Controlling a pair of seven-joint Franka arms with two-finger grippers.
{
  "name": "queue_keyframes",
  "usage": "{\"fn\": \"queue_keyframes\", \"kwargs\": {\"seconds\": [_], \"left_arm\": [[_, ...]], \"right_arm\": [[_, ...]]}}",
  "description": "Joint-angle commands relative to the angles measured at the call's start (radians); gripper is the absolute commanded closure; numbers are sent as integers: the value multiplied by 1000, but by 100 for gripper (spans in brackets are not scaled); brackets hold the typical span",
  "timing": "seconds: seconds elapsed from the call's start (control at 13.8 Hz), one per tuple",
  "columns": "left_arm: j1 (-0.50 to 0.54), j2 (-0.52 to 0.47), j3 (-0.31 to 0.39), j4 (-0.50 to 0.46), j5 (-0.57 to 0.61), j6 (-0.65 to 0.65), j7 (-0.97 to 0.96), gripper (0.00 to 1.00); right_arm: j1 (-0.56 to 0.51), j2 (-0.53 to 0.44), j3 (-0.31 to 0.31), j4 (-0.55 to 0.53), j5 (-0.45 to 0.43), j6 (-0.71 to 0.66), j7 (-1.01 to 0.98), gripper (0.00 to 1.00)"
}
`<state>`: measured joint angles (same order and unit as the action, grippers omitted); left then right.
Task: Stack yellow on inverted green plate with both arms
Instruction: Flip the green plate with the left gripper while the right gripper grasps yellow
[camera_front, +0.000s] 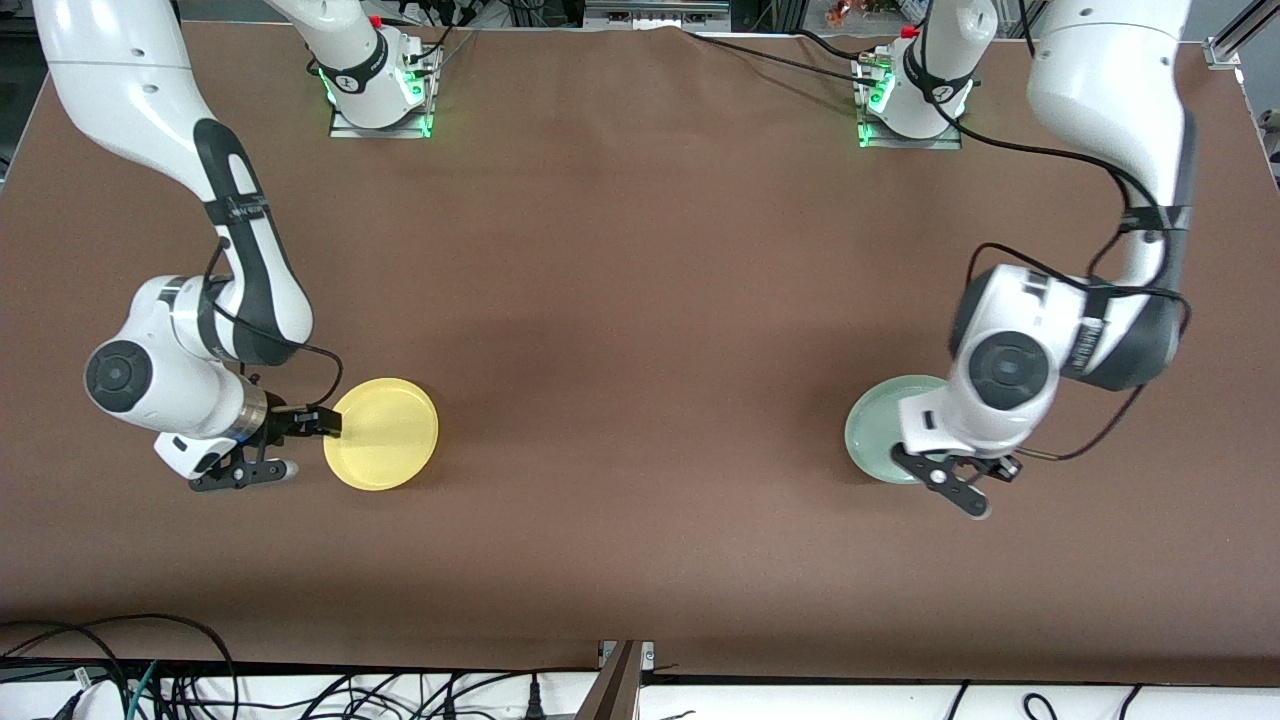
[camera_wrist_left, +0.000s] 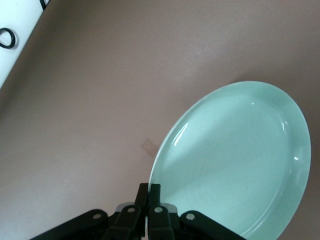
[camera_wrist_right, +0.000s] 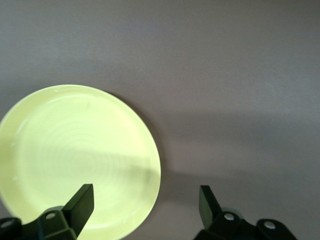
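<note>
The yellow plate (camera_front: 390, 432) lies hollow side up on the brown table toward the right arm's end. My right gripper (camera_front: 322, 428) is open at its rim. In the right wrist view one finger (camera_wrist_right: 82, 200) is over the yellow plate (camera_wrist_right: 75, 160) and the other is over bare table. The pale green plate (camera_front: 880, 425) lies toward the left arm's end, hollow side up, partly hidden under the left wrist. In the left wrist view my left gripper (camera_wrist_left: 149, 192) is shut on the rim of the green plate (camera_wrist_left: 235, 165).
The two plates are far apart, with bare brown table (camera_front: 640, 300) between them. The arm bases (camera_front: 380, 90) stand at the table's edge farthest from the front camera. Loose cables (camera_front: 150, 680) lie past the nearest edge. A small tan patch (camera_wrist_left: 148, 146) marks the cloth beside the green plate.
</note>
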<state>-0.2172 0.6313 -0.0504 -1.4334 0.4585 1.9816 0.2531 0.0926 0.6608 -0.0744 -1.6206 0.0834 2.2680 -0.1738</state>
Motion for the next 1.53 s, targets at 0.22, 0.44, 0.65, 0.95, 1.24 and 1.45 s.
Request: {"fn": "queue_keyframes", "kwargs": {"seconds": [0.22, 0.44, 0.65, 0.95, 1.24, 1.45], "left_arm": [[-292, 69, 24, 125, 307, -275, -389, 100], [-408, 96, 24, 133, 390, -346, -651, 100], [-513, 143, 24, 133, 465, -437, -794, 100], [-600, 209, 24, 133, 500, -530, -922, 100], [-691, 235, 20, 133, 482, -560, -1020, 100], [-699, 238, 12, 140, 376, -529, -1023, 89]], "right_arm": [[-33, 36, 7, -22, 22, 70, -64, 43], [-33, 48, 10, -57, 22, 140, -62, 46], [-33, 51, 11, -88, 22, 189, -62, 49], [-30, 51, 11, -84, 22, 186, -61, 74], [-31, 45, 11, -76, 22, 180, -62, 100], [-30, 37, 11, -67, 21, 170, -64, 100]]}}
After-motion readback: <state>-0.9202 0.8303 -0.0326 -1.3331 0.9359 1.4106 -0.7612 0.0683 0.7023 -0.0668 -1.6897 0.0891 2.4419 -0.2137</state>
